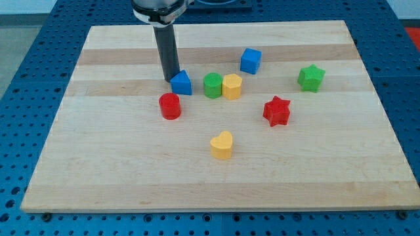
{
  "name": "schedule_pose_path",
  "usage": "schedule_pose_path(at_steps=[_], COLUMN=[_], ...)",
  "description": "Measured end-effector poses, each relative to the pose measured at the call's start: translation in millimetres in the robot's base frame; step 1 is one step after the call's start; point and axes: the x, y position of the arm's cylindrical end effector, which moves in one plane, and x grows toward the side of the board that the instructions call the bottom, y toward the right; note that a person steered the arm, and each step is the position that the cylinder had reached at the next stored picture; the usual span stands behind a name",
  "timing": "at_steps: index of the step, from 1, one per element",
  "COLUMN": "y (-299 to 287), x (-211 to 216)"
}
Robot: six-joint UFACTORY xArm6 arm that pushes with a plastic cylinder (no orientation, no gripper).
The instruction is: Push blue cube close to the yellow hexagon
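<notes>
Wooden worktop (98, 170): two blue blocks, two green, two red, two yellow. My tip (170, 79), a plain rod tool with no jaws, touches the blue triangular-topped block (182, 83), left of the blue cube (251, 60) and the yellow hexagon (232, 86).

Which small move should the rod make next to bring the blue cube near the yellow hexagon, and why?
Probably travel to the blue cube's upper right: my tip now stands beside another blue block, while the yellow hexagon lies down-left of the cube.
</notes>
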Motion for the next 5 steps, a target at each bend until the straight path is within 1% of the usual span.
schedule_pose_path(at_steps=[1, 3, 5], y=[4, 4, -18], x=[10, 7, -19])
